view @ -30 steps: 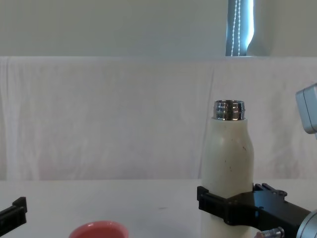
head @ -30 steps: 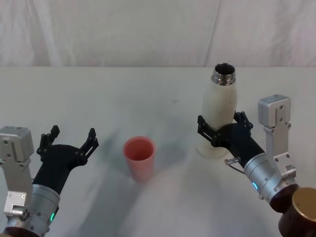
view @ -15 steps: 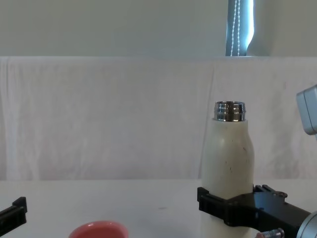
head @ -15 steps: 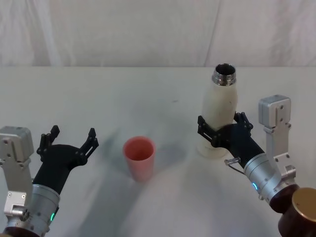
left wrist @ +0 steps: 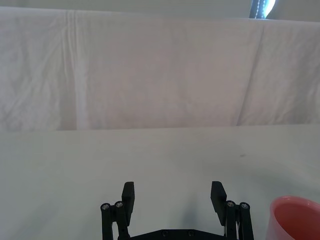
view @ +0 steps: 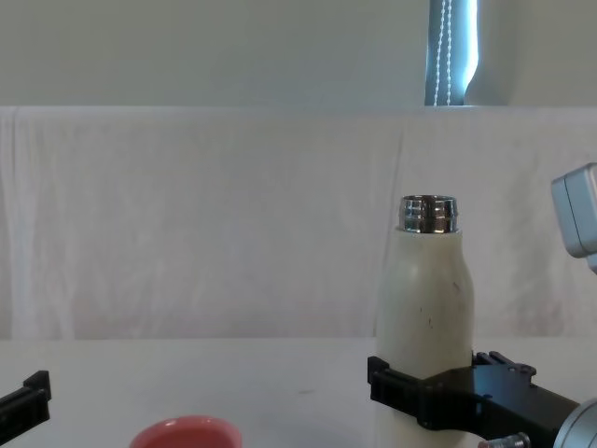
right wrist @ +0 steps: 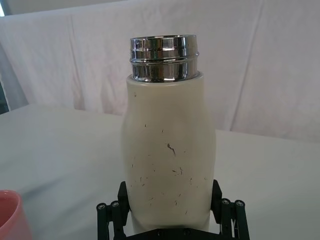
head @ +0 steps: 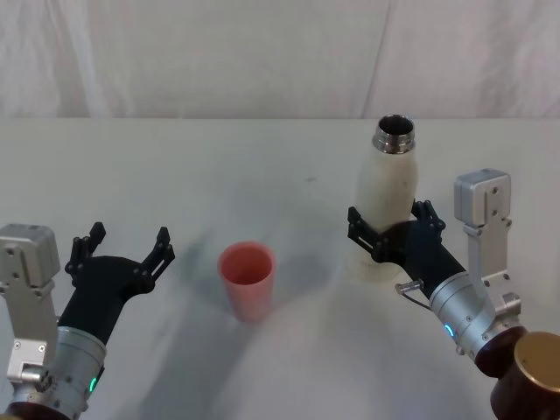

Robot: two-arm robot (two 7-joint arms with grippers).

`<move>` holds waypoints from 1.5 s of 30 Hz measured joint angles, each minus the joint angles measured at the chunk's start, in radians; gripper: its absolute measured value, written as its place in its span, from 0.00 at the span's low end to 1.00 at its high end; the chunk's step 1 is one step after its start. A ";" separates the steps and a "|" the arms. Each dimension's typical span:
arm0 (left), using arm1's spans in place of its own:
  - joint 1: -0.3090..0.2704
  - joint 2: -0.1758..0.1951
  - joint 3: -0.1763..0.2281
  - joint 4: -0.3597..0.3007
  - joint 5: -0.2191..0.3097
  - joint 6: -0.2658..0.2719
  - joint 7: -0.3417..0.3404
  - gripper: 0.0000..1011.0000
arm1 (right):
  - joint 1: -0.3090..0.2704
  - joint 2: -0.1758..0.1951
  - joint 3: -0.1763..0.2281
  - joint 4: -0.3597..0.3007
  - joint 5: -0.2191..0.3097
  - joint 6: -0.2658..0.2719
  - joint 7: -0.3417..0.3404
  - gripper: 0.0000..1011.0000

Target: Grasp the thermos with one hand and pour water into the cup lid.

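The thermos, upright on the table's right side and clamped low on its body by the right gripper, stands to the right of the cup lid, bare tabletop lying between them, while the left gripper is held wide open and empty beside the cup lid.

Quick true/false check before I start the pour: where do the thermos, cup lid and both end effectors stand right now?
1. The right end effector is closed around the lower body of the thermos. True.
2. The thermos is tipped over the cup lid. False: it stands upright, off to the cup lid's right.
3. The thermos neck is uncapped. True.
4. The left end effector grips the cup lid. False: it sits open and holds nothing, left of the cup lid.
5. The cup lid lies on its side. False: it stands upright, mouth up.
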 joint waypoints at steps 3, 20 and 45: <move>0.000 0.000 0.000 0.000 0.000 0.000 0.000 0.99 | 0.001 0.000 -0.001 0.000 -0.001 0.001 0.000 0.95; 0.000 0.000 0.000 0.000 0.000 0.000 0.000 0.99 | 0.002 0.001 -0.003 -0.001 -0.002 0.005 0.002 0.99; 0.000 0.000 0.000 0.000 0.000 0.000 0.000 0.99 | -0.096 0.037 0.026 -0.107 0.020 -0.008 0.002 0.99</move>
